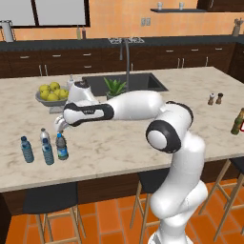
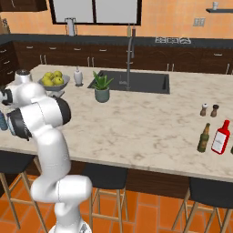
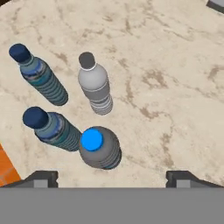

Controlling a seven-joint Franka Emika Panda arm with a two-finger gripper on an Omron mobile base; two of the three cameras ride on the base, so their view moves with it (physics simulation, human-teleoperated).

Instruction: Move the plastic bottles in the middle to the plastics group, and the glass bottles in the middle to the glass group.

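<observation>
Tool [image 3: 111, 177] hovers above four plastic bottles clustered at the desk's [image 1: 119, 138] left end, fingers spread wide, pinching nothing. Bright-blue-capped bottle [image 3: 99, 148] stands directly below, just beside a dark-capped one [image 3: 51, 127]. Olive glass bottle [image 2: 204, 138] waits far right beside the red bottle [image 2: 220, 137]. Risk: a careless sideways lift could clip and topple the crowded neighbours.

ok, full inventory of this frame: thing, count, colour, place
plastic bottles: 4, blue and whitish, island's left front
fruit bowl: 1, grey, yellow fruit, behind arm
potted plant: 1, green, beside sink
sink: 1, dark, island centre
pump bottle: 1, white, next to bowl
shakers: 2, small, island right
glass bottle: 1, olive-brown, right front
red bottle: 1, beside glass bottle
gripper: 1, open, above blue-capped bottle
</observation>
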